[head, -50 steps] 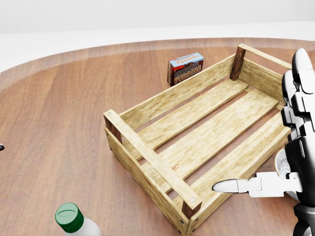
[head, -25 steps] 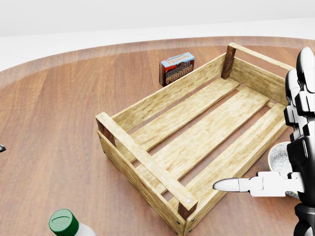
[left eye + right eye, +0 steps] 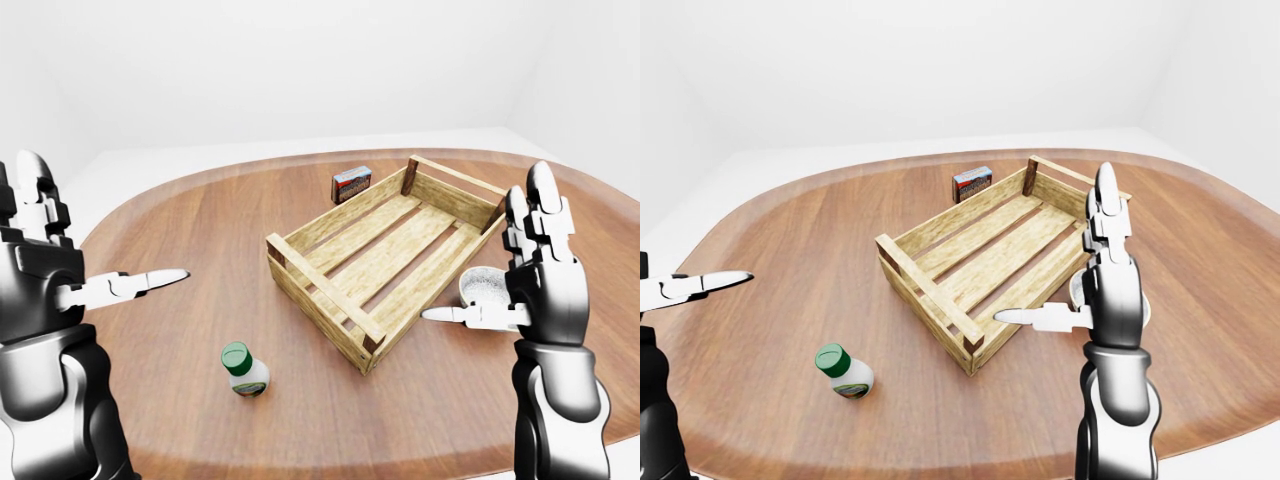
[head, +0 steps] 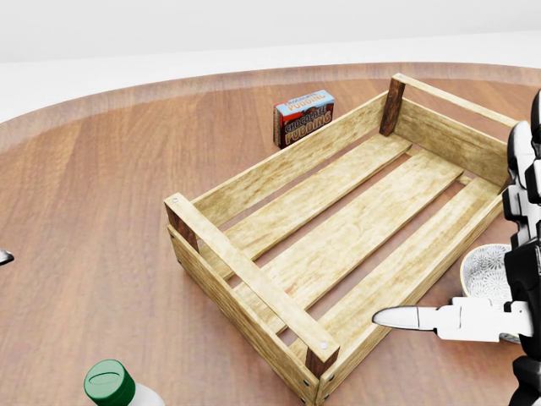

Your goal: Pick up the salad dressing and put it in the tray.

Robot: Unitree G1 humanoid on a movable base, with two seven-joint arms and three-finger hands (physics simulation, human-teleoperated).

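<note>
Salad dressing [image 3: 243,369], green cap, white bottle, upright

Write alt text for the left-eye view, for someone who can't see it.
A green-capped salad dressing bottle stands on a round wooden table, left of an empty slatted wooden tray. The robot's open left hand and right hand hover at either side.
</note>
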